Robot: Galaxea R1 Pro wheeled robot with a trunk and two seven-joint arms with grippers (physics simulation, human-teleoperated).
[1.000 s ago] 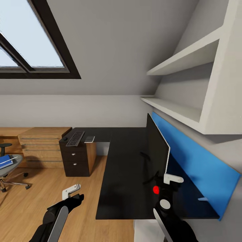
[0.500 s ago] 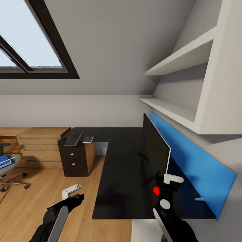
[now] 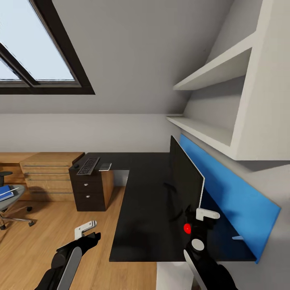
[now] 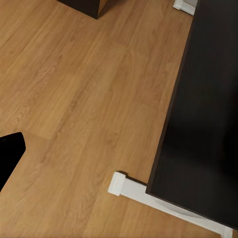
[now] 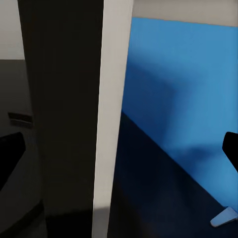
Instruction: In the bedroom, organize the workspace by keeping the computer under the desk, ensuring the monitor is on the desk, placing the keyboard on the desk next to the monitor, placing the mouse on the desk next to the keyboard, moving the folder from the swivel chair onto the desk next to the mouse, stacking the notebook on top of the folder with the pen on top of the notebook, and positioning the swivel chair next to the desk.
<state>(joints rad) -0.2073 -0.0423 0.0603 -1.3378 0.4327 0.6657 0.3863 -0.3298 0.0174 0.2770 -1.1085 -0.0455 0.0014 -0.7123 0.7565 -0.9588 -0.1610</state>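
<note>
The monitor [image 3: 185, 181] stands edge-on at the right of the black desk [image 3: 145, 209], its red dot low at the near corner. My right gripper [image 3: 199, 216] is open around that near edge; in the right wrist view the fingers [image 5: 11, 154] stand wide apart with the monitor's pale edge [image 5: 113, 119] between them. My left gripper [image 3: 88, 233] hangs open over the wooden floor beside the desk. The keyboard [image 3: 88, 165], the mouse [image 3: 76, 166] and the grey notebook [image 3: 105, 166] lie on the far desk wing. The blue folder [image 3: 5, 191] rests on the swivel chair [image 3: 9, 203] at far left.
A black drawer unit [image 3: 89, 189] stands under the far wing, with a light wooden dresser [image 3: 48, 175] beside it. A blue wall panel [image 3: 235, 189] and white shelves [image 3: 209, 131] run along the right. The desk's white foot [image 4: 144, 192] rests on the floor.
The whole picture has shifted slightly, so the camera moved; the desk and chair sit a little further left. Both arms hold the same pose.
</note>
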